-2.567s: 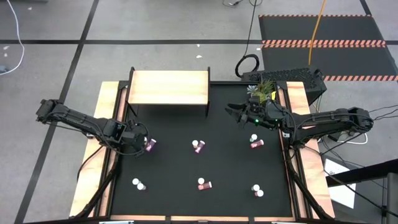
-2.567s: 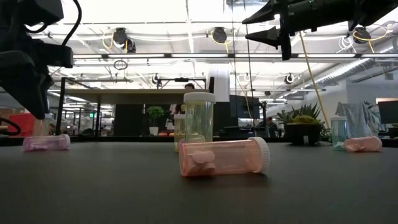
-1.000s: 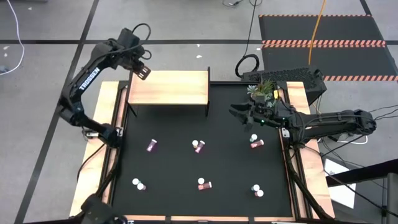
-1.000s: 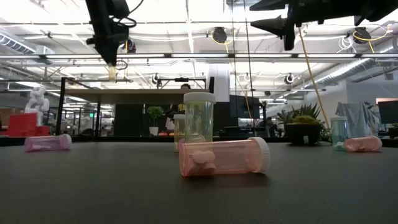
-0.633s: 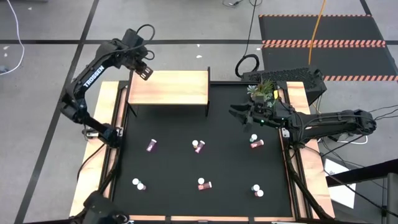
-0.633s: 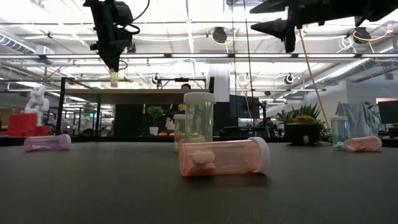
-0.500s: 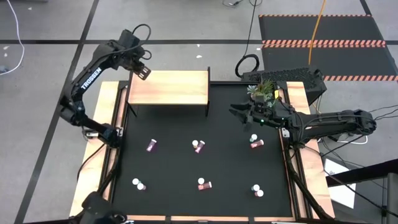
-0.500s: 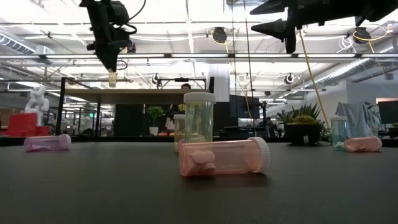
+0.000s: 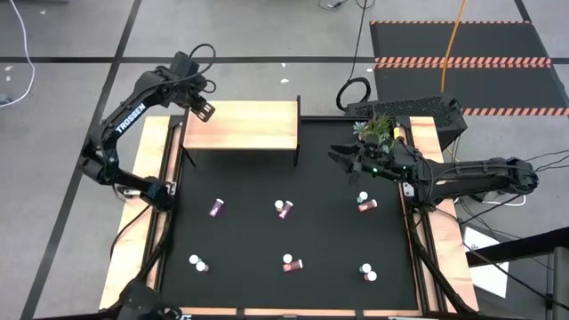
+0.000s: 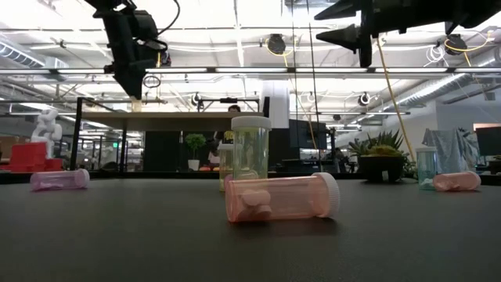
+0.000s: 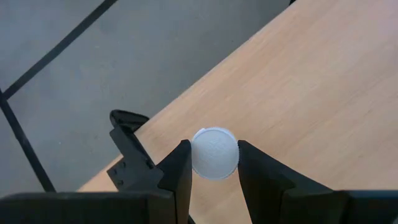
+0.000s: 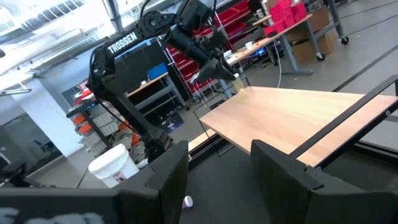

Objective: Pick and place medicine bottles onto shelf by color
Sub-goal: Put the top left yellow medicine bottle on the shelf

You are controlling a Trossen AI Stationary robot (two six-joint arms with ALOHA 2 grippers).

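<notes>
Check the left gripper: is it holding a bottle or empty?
Holding one. In the left wrist view, the left gripper is shut on a bottle whose white cap sits between its fingers, above the shelf corner.

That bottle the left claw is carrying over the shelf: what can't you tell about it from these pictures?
- Body colour: the left wrist view shows only the bottle's white cap; the left gripper hides the rest.
- High view: too small to pick out over the shelf.
- Low view: hidden by the gripper.

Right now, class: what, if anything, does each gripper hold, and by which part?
The left gripper holds a medicine bottle by its white cap end, above the shelf. The right gripper holds nothing.
</notes>
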